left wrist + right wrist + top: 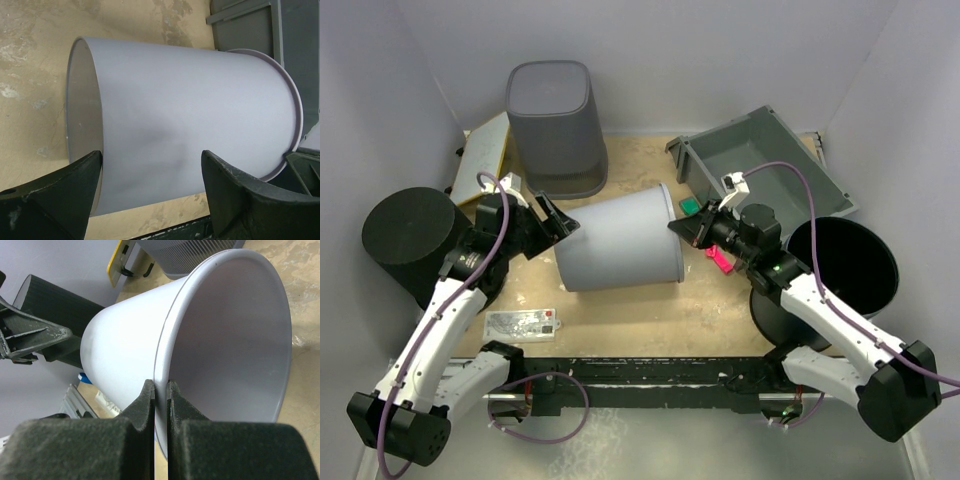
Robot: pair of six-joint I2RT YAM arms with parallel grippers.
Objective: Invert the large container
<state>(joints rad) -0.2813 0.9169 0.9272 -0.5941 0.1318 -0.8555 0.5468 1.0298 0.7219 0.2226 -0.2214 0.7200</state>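
The large container is a pale grey round bin lying on its side in the middle of the table, base to the left and open mouth to the right. My right gripper is shut on its rim, one finger inside the mouth and one outside, as the right wrist view shows with the container. My left gripper is open at the base end. In the left wrist view its jaws stand wide apart, close to the container's wall near the base, not gripping it.
A dark grey rectangular bin stands behind the container. A grey open tray is at the back right. Black round bins stand at left and right. A white packet and pink pieces lie on the table.
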